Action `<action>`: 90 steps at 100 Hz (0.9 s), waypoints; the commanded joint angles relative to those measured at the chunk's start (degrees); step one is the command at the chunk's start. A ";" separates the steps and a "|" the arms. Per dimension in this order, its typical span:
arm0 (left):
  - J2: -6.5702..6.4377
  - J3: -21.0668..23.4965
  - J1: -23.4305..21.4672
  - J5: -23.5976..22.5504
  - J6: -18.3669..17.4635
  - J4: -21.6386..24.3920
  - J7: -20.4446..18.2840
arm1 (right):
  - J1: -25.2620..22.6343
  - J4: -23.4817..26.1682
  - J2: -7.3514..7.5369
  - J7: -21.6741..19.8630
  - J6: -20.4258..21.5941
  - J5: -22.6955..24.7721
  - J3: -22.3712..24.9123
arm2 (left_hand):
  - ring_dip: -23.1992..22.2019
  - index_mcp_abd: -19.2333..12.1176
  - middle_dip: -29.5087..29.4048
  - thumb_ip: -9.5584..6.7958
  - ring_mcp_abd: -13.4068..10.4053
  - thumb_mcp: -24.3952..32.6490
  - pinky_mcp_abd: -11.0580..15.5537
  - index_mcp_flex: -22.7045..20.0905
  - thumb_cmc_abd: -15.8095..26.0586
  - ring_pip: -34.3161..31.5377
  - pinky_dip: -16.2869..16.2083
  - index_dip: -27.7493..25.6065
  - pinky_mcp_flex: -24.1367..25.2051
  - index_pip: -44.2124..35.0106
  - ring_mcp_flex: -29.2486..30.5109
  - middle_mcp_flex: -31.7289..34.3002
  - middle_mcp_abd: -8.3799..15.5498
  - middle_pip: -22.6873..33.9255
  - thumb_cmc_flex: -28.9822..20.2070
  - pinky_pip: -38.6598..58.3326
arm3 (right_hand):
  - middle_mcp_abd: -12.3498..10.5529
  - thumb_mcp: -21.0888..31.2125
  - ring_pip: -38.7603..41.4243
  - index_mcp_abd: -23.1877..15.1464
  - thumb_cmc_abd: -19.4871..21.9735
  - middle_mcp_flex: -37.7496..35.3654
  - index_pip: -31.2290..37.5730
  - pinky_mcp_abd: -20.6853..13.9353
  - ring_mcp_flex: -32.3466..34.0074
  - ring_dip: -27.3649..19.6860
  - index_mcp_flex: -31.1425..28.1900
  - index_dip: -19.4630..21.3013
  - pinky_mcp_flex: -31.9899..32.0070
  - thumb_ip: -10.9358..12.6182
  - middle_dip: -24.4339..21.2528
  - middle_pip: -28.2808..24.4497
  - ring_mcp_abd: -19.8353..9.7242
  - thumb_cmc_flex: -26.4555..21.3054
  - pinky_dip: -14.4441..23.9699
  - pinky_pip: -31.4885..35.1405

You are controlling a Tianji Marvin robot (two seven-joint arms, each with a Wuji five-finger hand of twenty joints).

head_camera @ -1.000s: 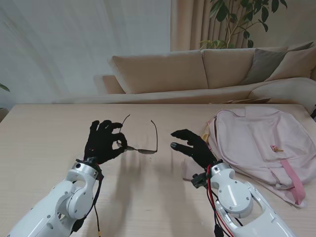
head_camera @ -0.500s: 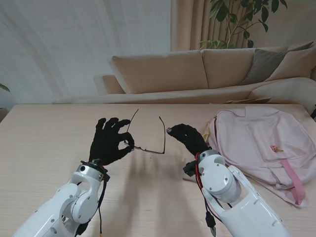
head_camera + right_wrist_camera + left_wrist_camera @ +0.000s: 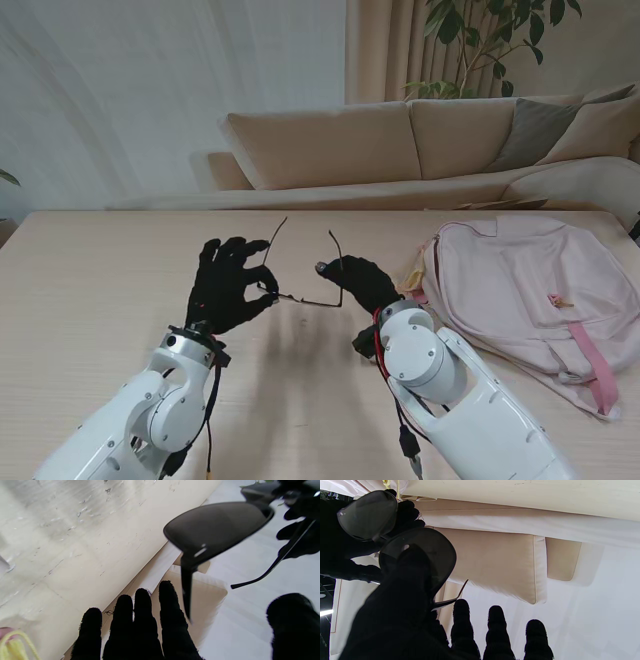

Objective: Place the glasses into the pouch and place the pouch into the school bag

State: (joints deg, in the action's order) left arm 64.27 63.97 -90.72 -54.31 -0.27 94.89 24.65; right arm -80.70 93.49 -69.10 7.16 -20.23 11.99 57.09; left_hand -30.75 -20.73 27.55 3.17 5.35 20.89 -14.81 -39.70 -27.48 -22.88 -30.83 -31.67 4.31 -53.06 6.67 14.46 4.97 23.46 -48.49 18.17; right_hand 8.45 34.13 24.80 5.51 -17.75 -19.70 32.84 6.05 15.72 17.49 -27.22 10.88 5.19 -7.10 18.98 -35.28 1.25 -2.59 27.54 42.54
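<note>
Since a second ago the left hand has risen and both have moved farther from me, and the right hand (image 3: 357,281) has closed in on the glasses (image 3: 305,268) from the right. These hang in the air over the middle of the worktop (image 3: 90,270), arms unfolded, pinched at their left end between thumb and fingers of the left hand (image 3: 228,286). The right hand's fingers are spread beside the right temple; whether they touch it I cannot tell.

By my judgement the task has scarcely begun: the glasses are lifted but not folded or pouched. No pouch can be made out with certainty; a pale shape with a yellow cord lies beside the pink school bag (image 3: 525,290), which rests towards the worktop's right edge and looks closed. Nothing stands between the hands and the bag.
</note>
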 commanded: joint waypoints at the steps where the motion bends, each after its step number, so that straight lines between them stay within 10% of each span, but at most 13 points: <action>1: 0.44 0.31 -0.53 0.39 -0.20 0.71 -0.64 | 0.40 1.24 0.21 -2.78 0.56 0.28 -0.80 | -0.91 -1.52 0.65 2.24 -1.30 2.37 1.57 -1.65 2.20 0.47 -0.87 -1.99 0.49 -3.52 -0.92 -1.85 1.41 0.73 -1.06 -1.67 | -2.06 -0.79 -0.37 -1.91 -0.22 1.58 0.78 -1.01 -1.32 -0.46 0.85 0.09 0.64 0.01 -0.79 -0.05 -2.37 2.87 1.16 -1.45; 35: 0.74 0.05 -0.27 2.23 -0.63 0.55 -0.97 | 2.91 3.23 2.21 -9.19 2.70 4.43 -4.73 | -0.73 -0.37 0.68 2.59 -1.39 2.27 1.64 -2.34 1.75 0.38 -0.66 -1.38 0.47 -3.14 -0.92 -1.84 1.65 1.39 -1.18 -1.58 | -3.03 1.26 -0.64 -2.84 0.06 3.12 1.67 -1.04 -2.04 -0.58 5.06 0.57 1.07 0.33 -0.70 -0.49 -2.77 4.51 1.42 -3.92; 51: 0.73 -0.01 -0.18 2.60 -0.55 0.47 -1.48 | 3.82 3.22 3.29 -12.70 4.44 5.60 -6.14 | -0.61 0.25 0.56 2.50 -1.45 2.40 1.68 -2.23 2.22 0.47 -0.58 -1.41 0.47 -3.15 -0.96 -1.90 1.63 1.37 -1.38 -1.56 | -5.10 0.79 -2.01 -9.77 1.40 4.78 1.65 -2.00 -3.75 -1.26 6.16 0.46 2.05 0.10 -1.24 0.63 -4.51 4.74 2.03 -7.37; 55: 0.72 0.01 -0.22 2.57 -0.54 0.52 -1.52 | 3.90 3.09 3.38 -12.78 4.54 6.29 -6.42 | -0.53 -0.01 0.36 2.45 -1.49 2.50 1.70 -1.90 2.36 0.57 -0.56 -1.81 0.47 -3.24 -0.97 -1.98 1.55 1.08 -1.28 -1.54 | -5.02 0.24 -1.97 -10.48 1.48 5.27 2.13 -2.06 -3.91 -1.38 6.26 0.54 1.42 0.25 -1.49 0.69 -4.54 4.64 7.71 -11.46; 90: 0.80 0.94 -0.81 4.37 -1.65 1.07 -2.77 | 4.88 1.14 0.79 -1.88 4.85 9.11 -3.27 | 3.00 -6.96 -8.51 4.28 -1.40 11.16 1.51 -4.22 -1.84 8.30 0.09 -7.24 0.46 0.10 -1.65 -2.24 -5.15 -5.89 3.99 -3.25 | -4.39 1.38 -0.88 -10.52 0.15 6.44 3.59 -1.36 -3.65 -0.83 2.99 1.43 -1.16 0.29 -1.05 -0.65 -4.36 4.59 13.91 -17.78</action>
State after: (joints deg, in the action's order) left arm 64.72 64.82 -91.38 -49.78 -0.86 95.56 23.09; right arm -77.33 95.01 -67.80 6.38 -15.33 21.58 53.28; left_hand -28.49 -21.99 21.10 6.28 5.31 27.83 -14.69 -40.31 -29.58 -16.61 -30.84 -36.66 4.31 -51.24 6.65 14.45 2.34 18.56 -45.49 17.36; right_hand 5.58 34.33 23.59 -3.13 -16.85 -15.36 36.20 5.89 15.00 16.83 -22.74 11.40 4.32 -7.04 18.53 -35.14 -0.89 -1.93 40.04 27.27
